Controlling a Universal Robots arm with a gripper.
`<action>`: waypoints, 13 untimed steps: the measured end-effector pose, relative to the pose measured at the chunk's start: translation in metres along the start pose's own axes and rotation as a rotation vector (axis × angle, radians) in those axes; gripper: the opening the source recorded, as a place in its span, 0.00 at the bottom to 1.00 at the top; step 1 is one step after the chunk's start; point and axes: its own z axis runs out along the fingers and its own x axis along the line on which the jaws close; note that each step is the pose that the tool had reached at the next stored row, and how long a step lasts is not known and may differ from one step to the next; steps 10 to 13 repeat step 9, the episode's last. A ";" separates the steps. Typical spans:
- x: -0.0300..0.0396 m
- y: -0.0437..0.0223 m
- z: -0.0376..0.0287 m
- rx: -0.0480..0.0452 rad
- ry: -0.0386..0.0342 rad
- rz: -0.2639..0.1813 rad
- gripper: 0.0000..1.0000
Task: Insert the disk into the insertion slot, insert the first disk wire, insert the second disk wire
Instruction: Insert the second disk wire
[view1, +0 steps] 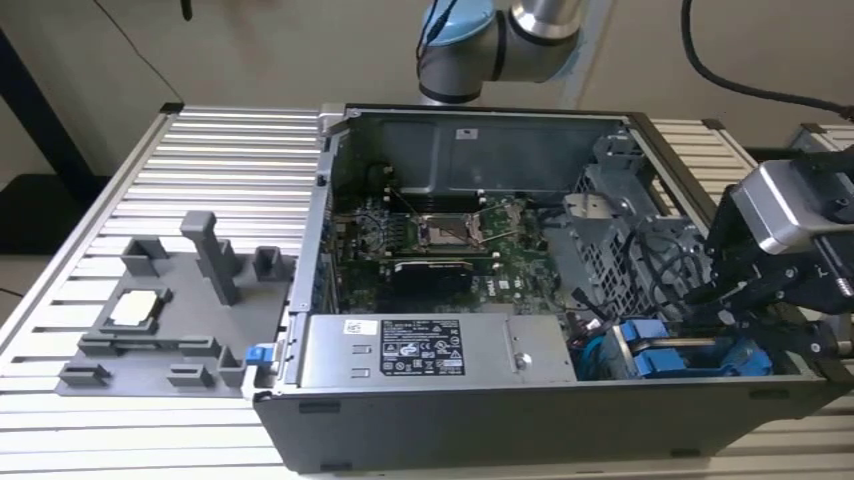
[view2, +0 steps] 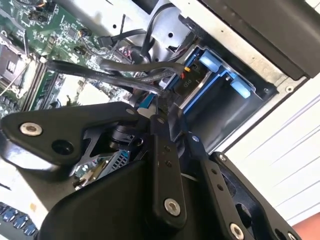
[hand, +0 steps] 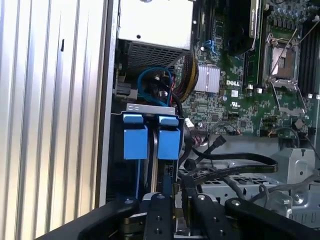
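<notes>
Exterior view, read from its left: grey fixture tray (view1: 160, 320) on the slatted table (view1: 214, 160), well apart from the work; then the open computer case (view1: 534, 420) with the labelled power-supply box (view1: 427, 352) along its near wall and the motherboard (view1: 441, 235) behind. At the exterior view's right the gripper (view1: 747, 300) hangs low inside the case, just above the drive cage. The disk (view1: 681, 358), in its blue carrier, sits in the insertion slot (view1: 607, 350), so I judge the seating step done and the wiring step in hand. In the first wrist view the two blue carrier tabs (hand: 150, 140) stand side by side below a loop of blue cable (hand: 155, 85). In the second wrist view the black fingers (view2: 162, 150) are drawn close together near a black disk wire (view2: 125, 82); whether they pinch its connector I cannot tell. Any move here calls for fine alignment: room is tight, with sheet-metal cage edges, the case wall and loose cables all close around the fingers.
</notes>
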 end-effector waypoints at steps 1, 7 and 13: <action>-0.0007 0.0001 -0.0026 0.0000 0.0001 0.000 0.23; -0.0016 0.0003 -0.0062 0.0023 -0.0005 -0.001 0.23; -0.0016 0.0003 -0.0063 0.0036 -0.0004 -0.001 0.23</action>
